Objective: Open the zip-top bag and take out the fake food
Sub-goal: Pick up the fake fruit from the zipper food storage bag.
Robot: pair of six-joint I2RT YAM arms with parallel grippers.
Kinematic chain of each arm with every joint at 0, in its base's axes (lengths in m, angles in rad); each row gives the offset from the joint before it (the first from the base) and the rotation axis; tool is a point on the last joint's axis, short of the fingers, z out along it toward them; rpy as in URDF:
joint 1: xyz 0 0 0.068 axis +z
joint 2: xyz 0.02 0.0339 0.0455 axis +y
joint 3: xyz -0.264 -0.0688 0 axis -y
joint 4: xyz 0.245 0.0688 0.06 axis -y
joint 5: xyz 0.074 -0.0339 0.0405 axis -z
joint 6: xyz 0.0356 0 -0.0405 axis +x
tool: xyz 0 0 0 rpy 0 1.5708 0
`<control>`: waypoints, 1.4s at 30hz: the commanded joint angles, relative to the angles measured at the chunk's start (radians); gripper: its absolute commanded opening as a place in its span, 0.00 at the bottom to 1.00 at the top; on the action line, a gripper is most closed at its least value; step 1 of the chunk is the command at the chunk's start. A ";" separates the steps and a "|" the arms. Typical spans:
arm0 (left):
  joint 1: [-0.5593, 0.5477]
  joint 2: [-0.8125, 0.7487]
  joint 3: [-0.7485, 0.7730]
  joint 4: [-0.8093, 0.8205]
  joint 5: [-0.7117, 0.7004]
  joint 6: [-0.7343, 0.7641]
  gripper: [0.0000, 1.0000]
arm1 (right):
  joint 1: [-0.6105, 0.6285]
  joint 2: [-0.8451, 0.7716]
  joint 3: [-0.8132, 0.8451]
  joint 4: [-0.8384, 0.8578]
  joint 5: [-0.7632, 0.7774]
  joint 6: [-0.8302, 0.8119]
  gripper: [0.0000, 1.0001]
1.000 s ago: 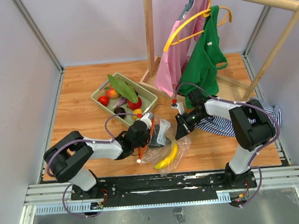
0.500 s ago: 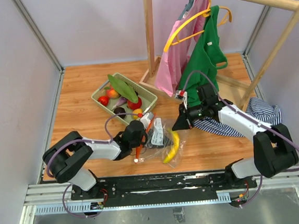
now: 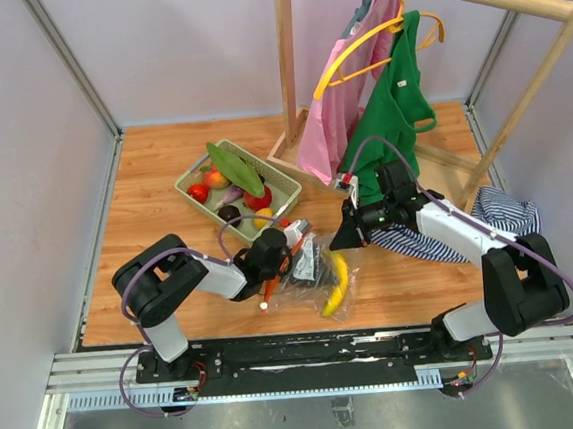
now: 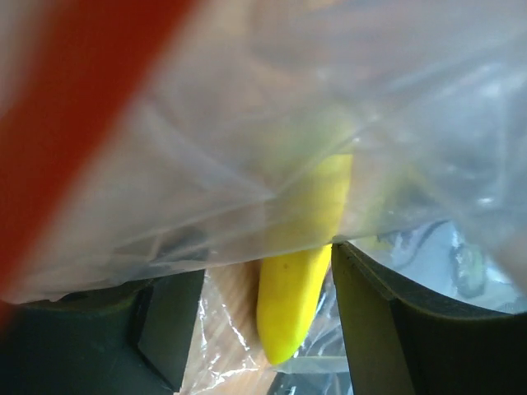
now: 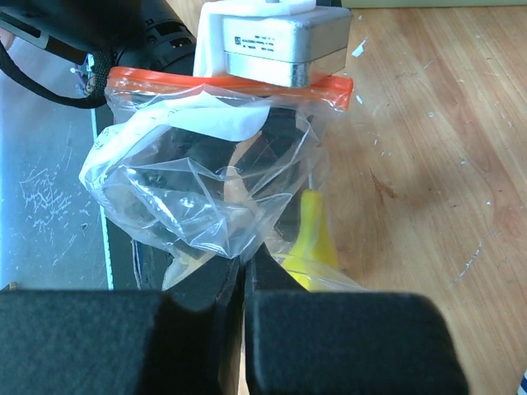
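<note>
Clear crinkled plastic of the zip-top bag [image 3: 308,288] lies on the wooden tabletop [image 3: 154,186] near its front edge, between the two arms and just in front of the pale green basket [image 3: 272,168]. The orange-red zip strip [image 5: 165,80] runs across the bag mouth, directly under the white housing [image 5: 280,37] of the left wrist (right wrist camera). Left jaws: reached into the bag mouth and standing well apart, with film draped over both dark fingers [image 4: 165,321] and nothing gripped between them. A yellow banana [image 4: 300,271] lies inside the bag, beyond the gap between those fingers. Right jaws: fully closed, pinching a fold of bag film on the side opposite the strip, the film drawn up toward them. From above, the banana sits in the right half of the bag. The rest of the fake food [image 3: 234,169] (large green leaf, red, orange, yellow and dark purple pieces) sits in the basket. Behind, a pink garment [image 3: 329,120] and a green garment [image 3: 397,104] hang on a wooden rack [image 3: 288,64]. A striped cloth [image 3: 507,210] lies at the right.
</note>
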 commanded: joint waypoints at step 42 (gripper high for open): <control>0.013 0.110 -0.026 0.177 0.075 -0.082 0.66 | 0.175 -0.018 -0.101 -0.374 0.375 -1.139 0.11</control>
